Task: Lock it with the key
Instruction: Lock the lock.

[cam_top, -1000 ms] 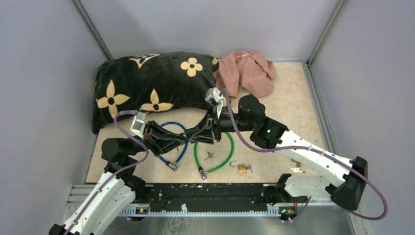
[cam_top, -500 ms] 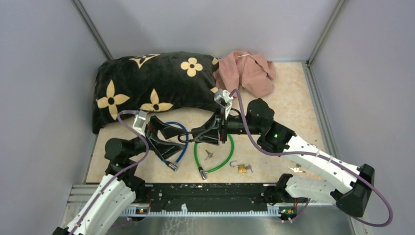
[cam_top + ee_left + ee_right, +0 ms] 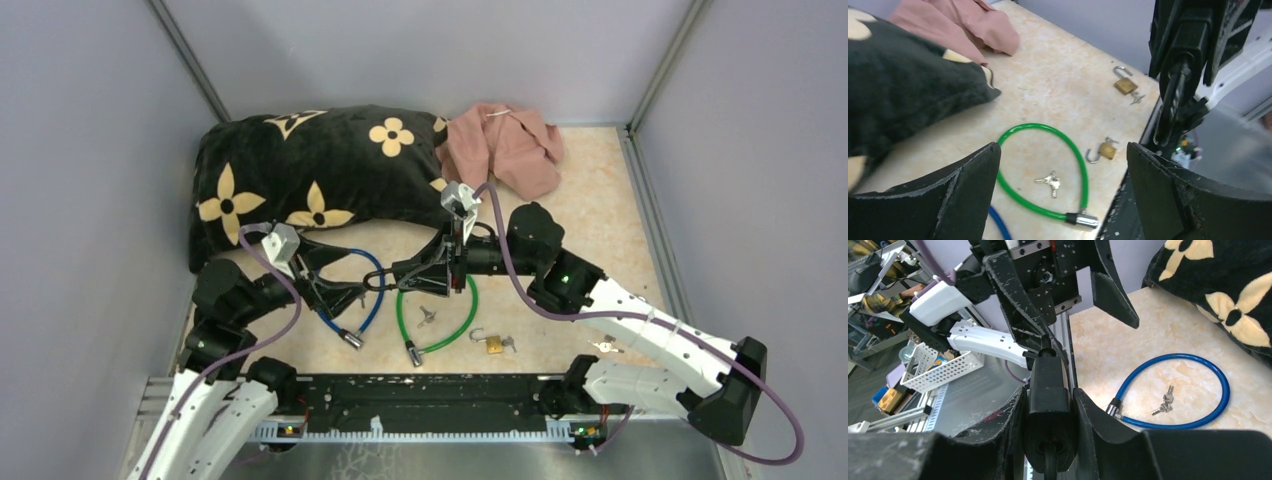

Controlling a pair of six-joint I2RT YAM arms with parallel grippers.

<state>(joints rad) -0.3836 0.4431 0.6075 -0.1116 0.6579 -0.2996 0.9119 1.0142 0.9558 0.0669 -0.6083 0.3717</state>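
Observation:
My right gripper [image 3: 402, 272] is shut on a black lock body [image 3: 1048, 390], held above the floor. A thin black stem sticks out of the lock's round hole toward the wrist camera; I cannot tell whether it is a key or a cable end. From the left wrist view the same lock [image 3: 1182, 55] hangs in the right fingers at the upper right. My left gripper [image 3: 353, 273] stands wide open just left of the lock, nothing between its fingers [image 3: 968, 190]. A small bunch of keys [image 3: 428, 316] lies on the floor inside a green cable loop.
A green cable lock [image 3: 447, 322] and a blue cable lock [image 3: 366, 300] lie on the floor below the grippers. A brass padlock [image 3: 493, 344] lies open near the front rail, loose keys [image 3: 605, 346] to its right. A black flowered pillow [image 3: 310, 170] and a pink cloth [image 3: 505, 145] lie at the back.
My left gripper has opened wide and drawn back to the left, away from the black lock. The right gripper shifted a little right, still shut on the lock.

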